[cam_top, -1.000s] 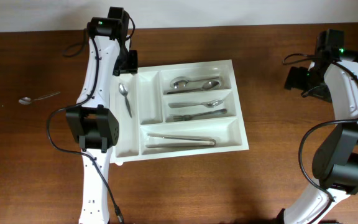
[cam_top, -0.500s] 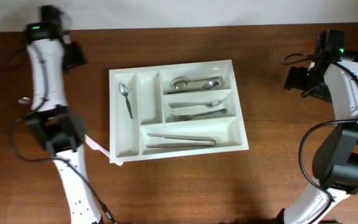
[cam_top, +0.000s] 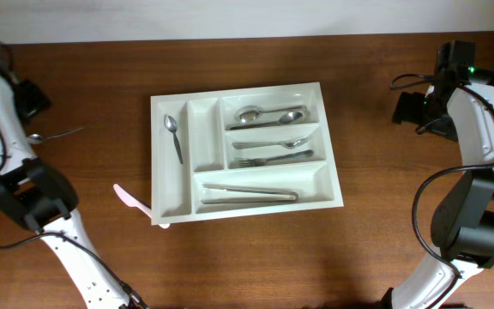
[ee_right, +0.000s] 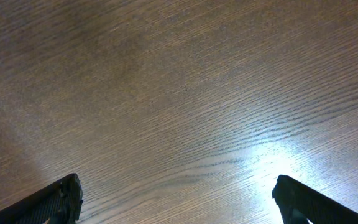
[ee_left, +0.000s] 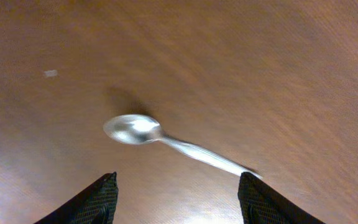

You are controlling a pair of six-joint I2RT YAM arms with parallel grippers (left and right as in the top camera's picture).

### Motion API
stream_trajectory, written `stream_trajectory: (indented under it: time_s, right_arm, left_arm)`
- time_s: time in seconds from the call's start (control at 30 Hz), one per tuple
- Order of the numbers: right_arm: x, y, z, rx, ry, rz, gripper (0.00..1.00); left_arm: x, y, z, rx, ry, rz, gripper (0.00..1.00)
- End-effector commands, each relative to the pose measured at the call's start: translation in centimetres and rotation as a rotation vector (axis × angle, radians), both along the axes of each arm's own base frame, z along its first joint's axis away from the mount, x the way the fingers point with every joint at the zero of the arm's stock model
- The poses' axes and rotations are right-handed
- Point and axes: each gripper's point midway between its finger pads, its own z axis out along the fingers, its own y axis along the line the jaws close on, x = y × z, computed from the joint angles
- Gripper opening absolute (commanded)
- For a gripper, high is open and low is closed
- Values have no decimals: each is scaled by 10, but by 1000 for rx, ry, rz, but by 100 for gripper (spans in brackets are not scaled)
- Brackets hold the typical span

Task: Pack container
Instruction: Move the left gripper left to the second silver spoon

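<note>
Fingertips of the left gripper (ee_left: 178, 188) stand apart with nothing between them, low over the table (ee_left: 278, 68). The loose spoon (ee_left: 135, 129) lies just beyond them, bowl up, its thin handle slanting towards one finger. The right gripper (ee_right: 179, 200) is likewise spread wide and empty over bare wood. We judge the main risk to be the pick itself: the spoon lies flat, so closing fingers may skid it along the wood, or press on the bowl and tip it, rather than clamp the handle. A slack hold near the handle's end could then let it swing and catch a wall of the container (cam_top: 202, 129), which sits mid-table, well apart from the spoon. The left wrist view alone shows how the spoon lies against the fingers, though it is too soft to tell whether the handle touches one. Only the overhead view shows the container, with a small spoon (cam_top: 172, 137) in one narrow slot, other cutlery (cam_top: 268, 114) in the long ones, and a pink piece (cam_top: 131, 196) by its near corner that a passing arm might knock
</note>
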Motion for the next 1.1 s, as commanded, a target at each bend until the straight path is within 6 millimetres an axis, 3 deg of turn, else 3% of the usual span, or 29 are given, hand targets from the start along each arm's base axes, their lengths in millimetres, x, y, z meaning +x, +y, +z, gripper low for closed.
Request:
stream_trajectory:
  time_s: [0.0,0.2,0.5,0.8,1.07]
  right_arm:
    - [4,-3,4,-2,-16,-15,99]
    - [4,-3,4,-2,-16,-15,99]
    - [4,-3,4,-2,-16,-15,99]
    - [4,-3,4,-2,-16,-15,99]
    - [4,-3,4,-2,-16,-15,99]
  left_arm:
    - [-11,19,-4,-19,-6,60,65]
    - [-20,43,-19,-38,-13,103,65]
    - [-12,28,-78,-170,4,49,65]
    - [-1,26,-82,-191,-40,15,63]
    - [1,18,-82,-220,-46,4,51]
